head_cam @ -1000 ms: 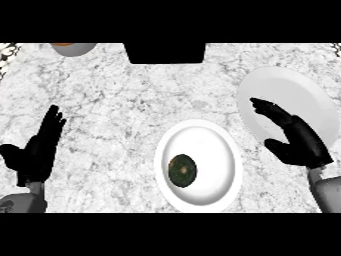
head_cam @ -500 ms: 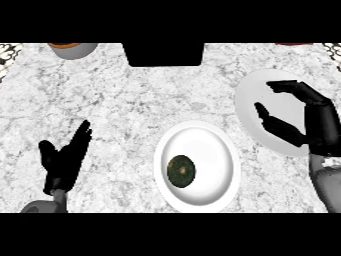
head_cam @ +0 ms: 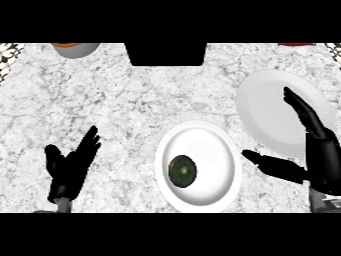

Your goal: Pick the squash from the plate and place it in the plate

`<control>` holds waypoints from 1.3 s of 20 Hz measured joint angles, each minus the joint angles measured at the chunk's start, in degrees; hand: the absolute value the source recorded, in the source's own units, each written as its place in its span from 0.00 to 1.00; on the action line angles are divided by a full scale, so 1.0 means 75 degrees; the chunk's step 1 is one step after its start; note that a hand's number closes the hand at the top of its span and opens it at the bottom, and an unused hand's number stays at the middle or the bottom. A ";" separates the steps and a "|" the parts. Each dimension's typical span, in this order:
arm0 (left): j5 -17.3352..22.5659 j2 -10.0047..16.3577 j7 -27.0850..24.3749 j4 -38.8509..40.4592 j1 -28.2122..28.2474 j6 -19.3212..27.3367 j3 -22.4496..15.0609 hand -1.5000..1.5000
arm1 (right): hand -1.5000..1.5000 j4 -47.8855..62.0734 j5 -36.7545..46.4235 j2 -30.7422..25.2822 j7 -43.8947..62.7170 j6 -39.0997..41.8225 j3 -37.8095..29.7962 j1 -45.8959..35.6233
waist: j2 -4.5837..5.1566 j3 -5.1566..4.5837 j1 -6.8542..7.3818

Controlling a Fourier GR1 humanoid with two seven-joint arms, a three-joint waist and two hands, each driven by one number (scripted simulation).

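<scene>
Dark green rounded squash (head_cam: 182, 170) is noted left of centre on the white oval-looking near plate (head_cam: 219, 187), which sits on the grey-white marbled counter (head_cam: 129, 100). A second white plate (head_cam: 265, 107), bare, lies farther off to the right, just beside the first.

Black right hand (head_cam: 322, 155): open, nothing held. The fingers are straight over the bare plate's right half, and the thumb is spread leftward, its tip just beside the near plate's right edge.

Black left hand (head_cam: 68, 170): open, fingers up, resting at lower left, well apart from both plates.

Key relation: the squash lies left of the right hand and slightly nearer the robot. The right hand is judged the closer one. The squash's long axis appears to run near-to-far, so a sideways reach across the rim is judged suitable.
</scene>
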 measured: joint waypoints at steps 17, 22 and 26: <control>-0.0133 -0.0040 0.0494 -0.0310 -0.0069 0.0031 -0.0002 0.50 | 0.00 -0.1696 0.3411 -0.0473 0.5841 0.2519 0.2840 -0.0846 | 0.0006 -0.0009 0.0072; -0.0134 -0.0092 0.0428 -0.0209 -0.0096 -0.0078 0.0146 0.50 | 0.00 -0.1311 0.4421 0.0382 0.6592 0.2745 0.3411 -0.1065 | 0.0011 -0.0003 0.0063; -0.0248 -0.0226 0.0331 -0.0049 -0.0173 -0.0083 0.0159 0.50 | 0.00 -0.0701 0.4753 0.0901 0.6678 0.2875 0.3601 -0.1036 | 0.0017 -0.0001 0.0059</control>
